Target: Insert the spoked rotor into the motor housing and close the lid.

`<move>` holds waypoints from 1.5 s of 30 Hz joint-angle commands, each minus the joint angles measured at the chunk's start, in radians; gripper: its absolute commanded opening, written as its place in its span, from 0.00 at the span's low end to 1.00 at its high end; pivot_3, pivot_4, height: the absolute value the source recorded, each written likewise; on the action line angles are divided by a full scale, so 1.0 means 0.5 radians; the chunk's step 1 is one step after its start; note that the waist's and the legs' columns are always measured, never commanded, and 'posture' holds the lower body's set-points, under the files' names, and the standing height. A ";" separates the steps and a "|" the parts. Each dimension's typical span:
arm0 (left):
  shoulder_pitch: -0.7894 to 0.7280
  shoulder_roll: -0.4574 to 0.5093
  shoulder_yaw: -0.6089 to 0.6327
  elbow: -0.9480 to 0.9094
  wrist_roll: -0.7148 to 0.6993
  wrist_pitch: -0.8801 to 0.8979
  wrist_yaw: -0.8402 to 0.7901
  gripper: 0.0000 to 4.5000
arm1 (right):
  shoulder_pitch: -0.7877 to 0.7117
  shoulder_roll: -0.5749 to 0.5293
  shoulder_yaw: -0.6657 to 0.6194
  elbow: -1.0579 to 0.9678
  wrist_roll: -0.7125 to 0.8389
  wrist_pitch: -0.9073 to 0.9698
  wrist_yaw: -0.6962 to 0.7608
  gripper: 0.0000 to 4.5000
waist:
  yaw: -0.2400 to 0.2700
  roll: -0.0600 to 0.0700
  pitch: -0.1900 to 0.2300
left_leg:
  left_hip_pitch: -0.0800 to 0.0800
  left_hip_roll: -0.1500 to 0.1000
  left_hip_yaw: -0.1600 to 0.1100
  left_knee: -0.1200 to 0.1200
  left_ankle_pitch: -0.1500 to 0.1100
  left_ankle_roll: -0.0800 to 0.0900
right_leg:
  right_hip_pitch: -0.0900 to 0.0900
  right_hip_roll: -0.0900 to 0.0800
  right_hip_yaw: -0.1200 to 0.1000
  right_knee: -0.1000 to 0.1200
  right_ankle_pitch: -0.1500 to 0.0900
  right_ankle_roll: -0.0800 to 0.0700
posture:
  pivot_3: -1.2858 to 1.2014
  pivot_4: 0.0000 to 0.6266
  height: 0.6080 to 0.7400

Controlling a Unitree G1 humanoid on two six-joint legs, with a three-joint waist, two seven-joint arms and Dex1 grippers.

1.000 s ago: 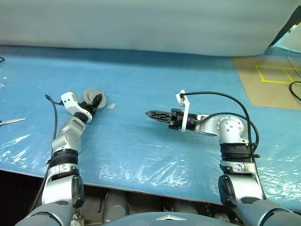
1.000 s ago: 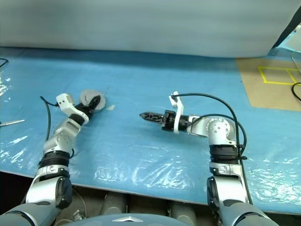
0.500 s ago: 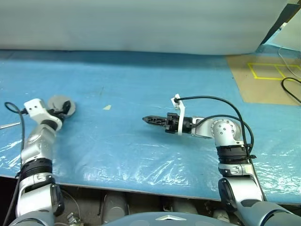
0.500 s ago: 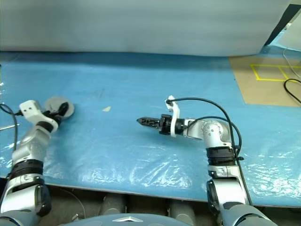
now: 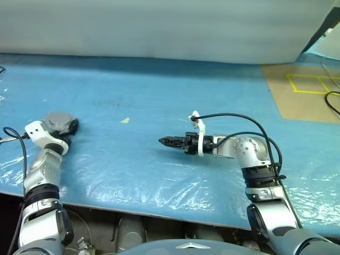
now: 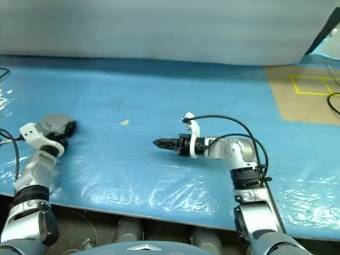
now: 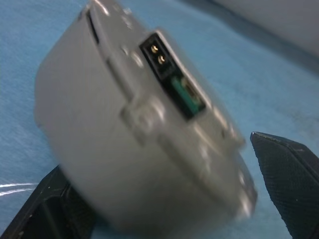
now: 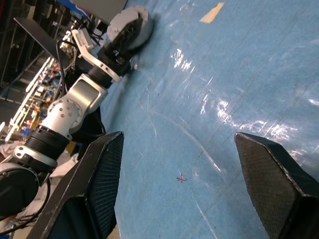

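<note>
Near the left edge of the blue plastic-covered tabletop (image 5: 159, 95), the left claw (image 5: 68, 129) is standing open around the round squat grey metal motor housing (image 5: 58, 121), while the right claw (image 5: 164, 141) is hovering open mid-tabletop.

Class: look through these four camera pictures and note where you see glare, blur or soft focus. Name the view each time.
Left eye view: white glare on the wrinkled blue sheet near the front edge. Left wrist view: the housing is close up and blurred, edges smeared. Right wrist view: bright glints on the sheet; the near fingers look soft.
</note>
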State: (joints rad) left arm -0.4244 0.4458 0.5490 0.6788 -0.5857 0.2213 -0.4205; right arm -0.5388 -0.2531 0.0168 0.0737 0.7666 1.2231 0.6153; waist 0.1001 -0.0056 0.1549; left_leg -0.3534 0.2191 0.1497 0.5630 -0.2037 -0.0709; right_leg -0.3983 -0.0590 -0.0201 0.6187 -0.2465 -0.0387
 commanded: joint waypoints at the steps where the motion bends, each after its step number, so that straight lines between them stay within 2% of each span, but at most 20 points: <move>1: -0.023 -0.133 0.003 -0.047 -0.168 0.304 -0.047 1.00 | 0.006 -0.039 0.007 -0.075 -0.003 -0.012 0.039 0.82 | 0.015 0.002 0.000 | 0.000 -0.001 0.000 0.000 0.000 0.000 | 0.001 -0.001 0.000 0.000 -0.003 -0.004 | 0.52 0.24 1.00; 5: -0.063 -0.212 0.145 -0.134 -0.459 0.575 -0.123 1.00 | 0.028 -0.076 0.028 -0.116 -0.018 0.008 0.043 0.82 | 0.042 0.003 0.001 | 0.001 -0.010 0.000 0.000 0.001 0.002 | 0.006 -0.010 0.000 -0.001 -0.004 -0.004 | 0.52 0.24 1.00; 8: 0.035 -0.226 0.159 -0.301 -0.650 0.871 -0.242 1.00 | 0.042 -0.104 0.025 -0.144 -0.023 0.026 0.044 0.82 | 0.042 0.002 0.001 | 0.001 -0.016 0.000 0.000 0.001 0.002 | 0.005 -0.016 0.000 -0.001 -0.004 -0.004 | 0.52 0.24 1.00; 13: 0.281 -0.155 -0.012 -0.541 -0.691 1.290 -0.320 1.00 | 0.043 -0.141 0.020 -0.159 -0.035 0.038 0.034 0.82 | 0.012 0.002 0.001 | 0.000 -0.019 0.000 -0.008 0.001 0.002 | 0.004 -0.018 -0.001 -0.010 -0.001 0.003 | 0.52 0.24 1.00; 18: 0.583 -0.160 -0.211 -0.987 -0.783 1.592 -0.387 1.00 | 0.025 -0.125 0.032 -0.129 -0.056 0.021 0.023 0.82 | -0.007 0.005 -0.001 | 0.001 -0.021 0.000 -0.023 0.001 0.002 | 0.005 -0.018 -0.004 -0.023 0.000 0.007 | 0.52 0.24 1.00; 25: 0.685 -0.165 -0.350 -1.638 -0.906 1.529 -0.503 1.00 | -0.006 -0.124 -0.016 -0.161 -0.051 -0.112 0.105 0.82 | -0.007 -0.003 0.004 | -0.001 -0.019 0.000 -0.030 0.002 0.003 | 0.003 -0.016 -0.006 -0.025 -0.001 0.008 | 0.52 0.24 1.00; 30: 0.558 -0.062 -0.475 -1.946 -0.907 1.497 -0.510 1.00 | -0.024 -0.295 -0.015 -0.257 -0.123 -0.365 0.270 0.82 | -0.005 -0.005 0.006 | -0.003 -0.015 0.000 -0.027 0.002 0.004 | 0.001 -0.012 -0.006 -0.024 0.000 0.008 | 0.52 0.24 1.00; 37: 0.428 0.082 -0.684 -1.954 -0.699 1.337 -0.658 1.00 | 0.105 -0.500 -0.002 -0.410 -0.276 -0.676 0.378 0.82 | -0.018 -0.005 0.006 | -0.003 -0.005 0.000 -0.026 0.002 0.003 | 0.000 0.001 -0.002 -0.025 0.000 0.009 | 0.52 0.24 1.00; 45: 0.372 0.200 -0.889 -1.803 -0.472 1.176 -0.870 1.00 | 0.203 -0.551 -0.120 -0.504 -0.312 -0.758 0.298 0.82 | -0.015 -0.004 0.006 | -0.003 -0.003 0.001 -0.021 0.002 0.003 | -0.001 0.003 -0.001 -0.022 0.000 0.008 | 0.52 0.24 1.00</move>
State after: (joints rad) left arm -0.2265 0.5271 0.1147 -0.2270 -0.8457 0.8436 -0.8211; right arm -0.4427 -0.5179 -0.0074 -0.1371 0.6049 0.8658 0.7752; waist 0.0927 -0.0078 0.1577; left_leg -0.3548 0.2178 0.1500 0.5528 -0.2029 -0.0695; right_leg -0.3987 -0.0574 -0.0206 0.6080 -0.2463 -0.0345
